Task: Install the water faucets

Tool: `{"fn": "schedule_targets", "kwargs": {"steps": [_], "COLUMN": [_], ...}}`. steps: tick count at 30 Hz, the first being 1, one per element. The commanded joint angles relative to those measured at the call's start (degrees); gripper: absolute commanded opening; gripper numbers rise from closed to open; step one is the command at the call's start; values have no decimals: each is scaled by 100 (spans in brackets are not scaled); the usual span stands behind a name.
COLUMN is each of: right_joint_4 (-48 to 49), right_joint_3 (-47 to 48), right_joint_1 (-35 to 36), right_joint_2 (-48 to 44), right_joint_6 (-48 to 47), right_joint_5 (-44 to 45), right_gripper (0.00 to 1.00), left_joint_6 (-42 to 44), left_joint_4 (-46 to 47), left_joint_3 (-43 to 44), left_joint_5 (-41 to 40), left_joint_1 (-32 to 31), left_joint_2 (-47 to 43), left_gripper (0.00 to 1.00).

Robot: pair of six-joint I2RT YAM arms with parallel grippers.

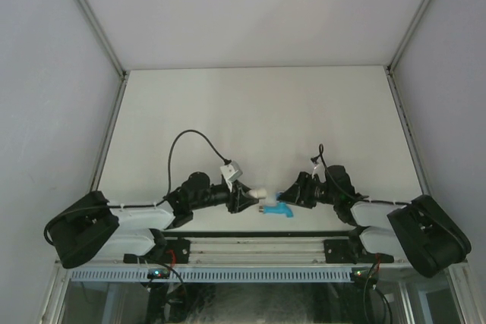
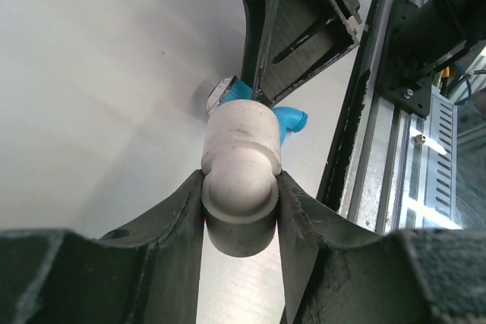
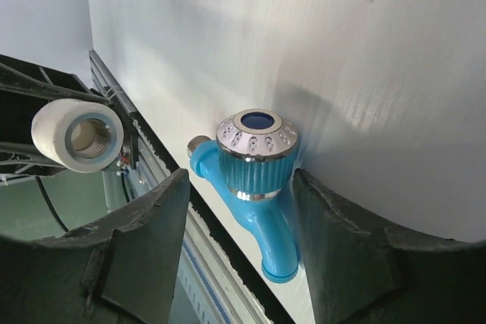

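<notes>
White table [image 1: 250, 111] is carrying the work. Left gripper [image 2: 241, 181] is clamping the fitting [image 2: 241, 134], likely offering it as a socket. Right gripper [image 3: 239, 181] is standing half open, straddling the faucet [image 3: 257, 146] without pinching it. The faucet is lying just beyond the fitting, silvery end toward it.

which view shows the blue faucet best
Right wrist: the blue faucet fills the centre, handle and spout clear. Left wrist shows only blue slivers behind the white fitting; top external, a small blue speck.
</notes>
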Motion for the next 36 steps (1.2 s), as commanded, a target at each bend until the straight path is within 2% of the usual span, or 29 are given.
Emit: {"fn": "schedule_targets", "kwargs": {"steps": [1,6,11,14,18,21,27,29,32,34,36], "right_joint_4": [-1043,-1628,-1649,-1404,-751,-284,782,985,1142,1054,803], "right_joint_3": [-113,-30,-64,-65,-106,-136,-228,-205,-188,-200,-193], "right_joint_1": [101,202,292,398,502,514,597,638,677,681,646], "right_joint_2": [-313,-791,-846,-596,-66,320,953,1105,1212,1133,960], "right_joint_6": [-423,-596,-522,-481,-232,-110,262,396,502,500,379], "right_joint_5": [386,345,340,342,311,229,79,115,193,292,356], "right_gripper": [58,60,61,61,60,60,54,49,44,39,38], "left_joint_6": [-223,-249,-348,-488,-559,-720,-1126,-1237,-1339,-1299,-1162], "left_joint_4": [-481,-908,-374,157,420,1060,2374,2642,2917,2965,2861], "left_joint_3": [-181,-180,-350,-316,-38,-74,-288,-304,-318,-378,-443], "left_joint_5": [-168,26,29,141,251,256,434,440,453,384,297], "left_joint_1": [-46,-63,-108,-112,-117,-117,-117,-117,-117,-117,-110], "left_joint_2": [-240,34,251,456,987,1395,2111,2308,2459,2416,2303], "left_gripper": [0,0,0,0,0,0,0,0,0,0,0]}}
